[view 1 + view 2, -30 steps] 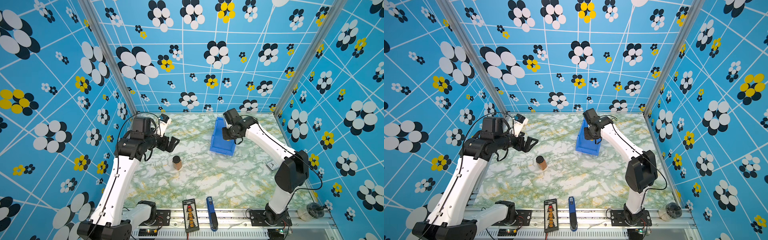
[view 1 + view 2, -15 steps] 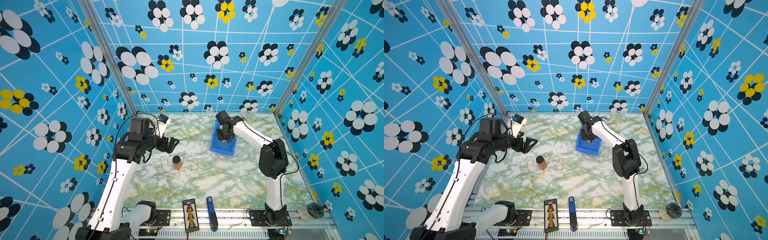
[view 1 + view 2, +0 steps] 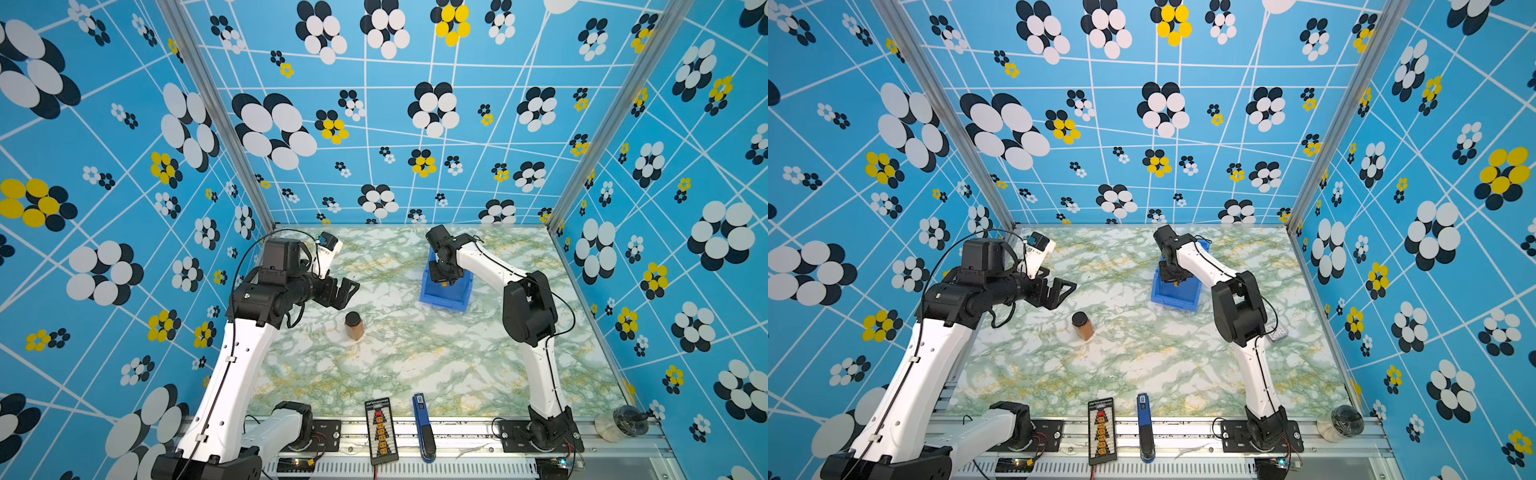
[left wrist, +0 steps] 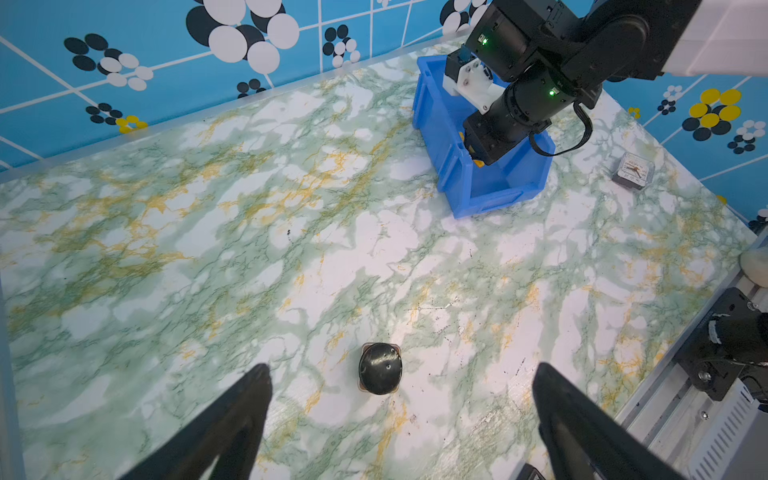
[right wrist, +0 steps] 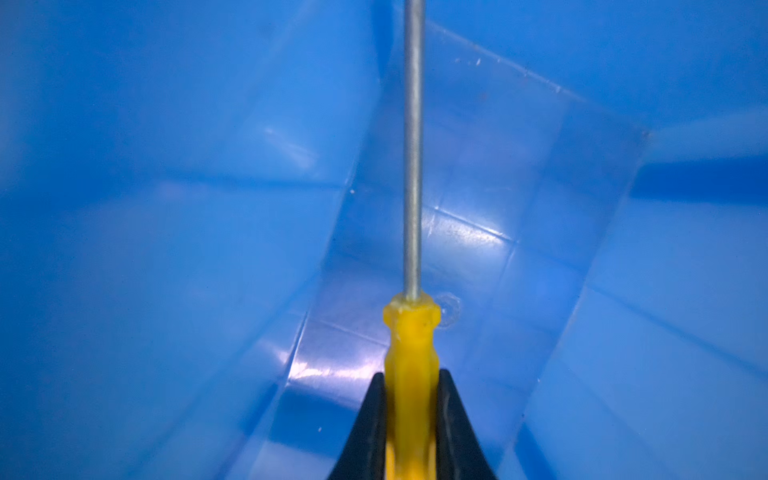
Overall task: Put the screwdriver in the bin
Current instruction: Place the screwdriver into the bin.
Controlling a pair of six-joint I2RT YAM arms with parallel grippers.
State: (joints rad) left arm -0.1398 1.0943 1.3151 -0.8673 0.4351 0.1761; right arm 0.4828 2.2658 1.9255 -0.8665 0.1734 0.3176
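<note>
Right fingers (image 5: pixel 370 424) clenched on the yellow handle of the screwdriver (image 5: pixel 411 332), which I hold inside the bin (image 5: pixel 166 249), shaft running out over its floor; I cannot tell whether the tip touches. Left fingers (image 4: pixel 232 424) spread wide and empty above the desk (image 4: pixel 291 249), with the brown jar (image 4: pixel 380 370) below them. I judge the tool light and stiff, its smooth plastic handle a little slippery, so the hold belongs on the handle, not the thin shaft.

Robot test cell in a lab
Blue flower-patterned panels (image 3: pixel 374 124) wall in a marble-print desk (image 3: pixel 415 357); left arm (image 3: pixel 237 374) and right arm (image 3: pixel 540 374) bolt to an aluminium rail (image 3: pixel 465 432).
</note>
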